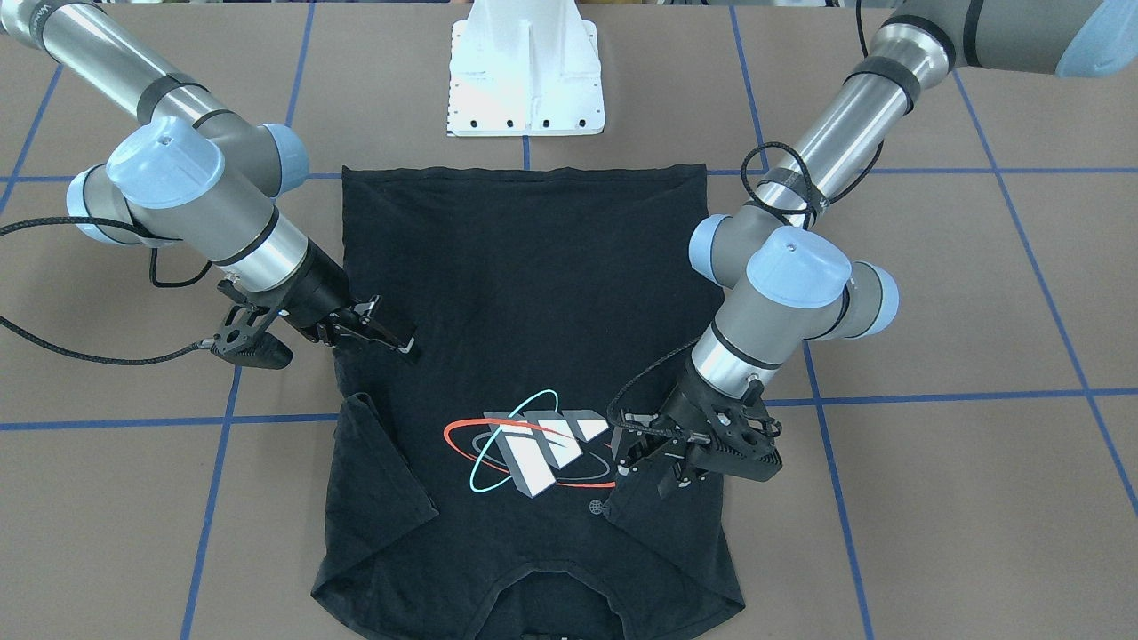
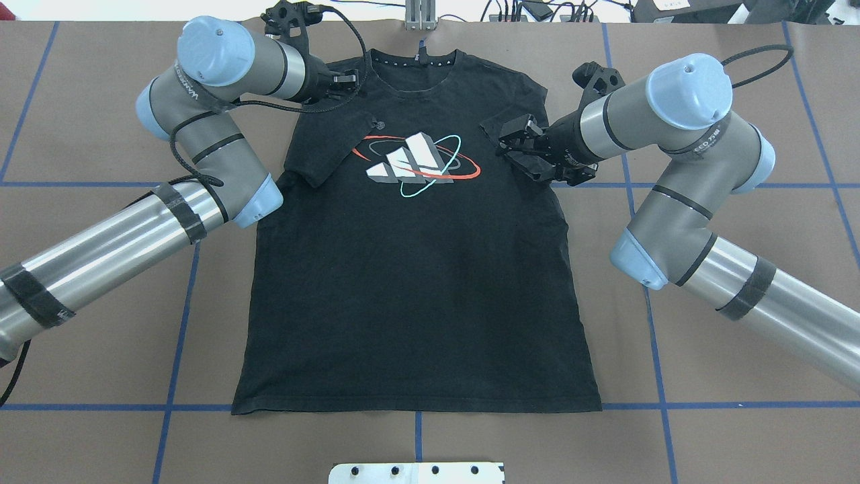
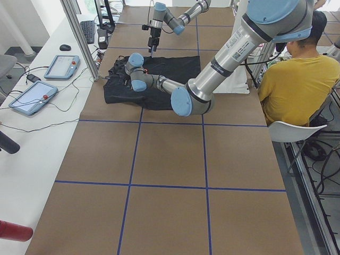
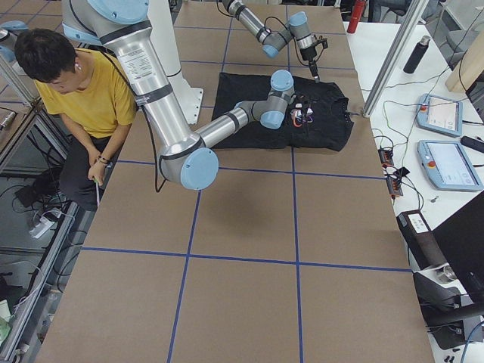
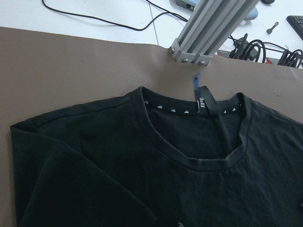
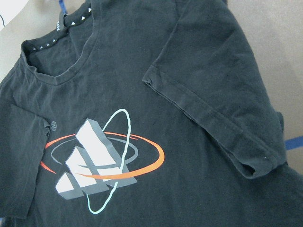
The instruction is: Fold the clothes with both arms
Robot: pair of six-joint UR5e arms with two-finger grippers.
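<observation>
The black T-shirt (image 2: 416, 282) lies flat on the brown table, logo (image 2: 416, 158) up, collar (image 5: 189, 158) toward the far edge. Both short sleeves are folded inward over the chest, one (image 2: 329, 148) on the left and one (image 6: 213, 109) on the right. My left gripper (image 2: 346, 79) hovers over the left shoulder beside the collar, open and holding nothing; it also shows in the front view (image 1: 642, 462). My right gripper (image 2: 512, 144) is open above the folded right sleeve, with no cloth between its fingers (image 1: 404, 342).
The white base mount (image 1: 524, 71) stands at the robot's edge of the table. An aluminium post (image 5: 208, 33) and cables sit just beyond the collar. A seated person in a yellow shirt (image 3: 292, 79) is beside the table. Control tablets (image 4: 442, 113) lie on a side bench.
</observation>
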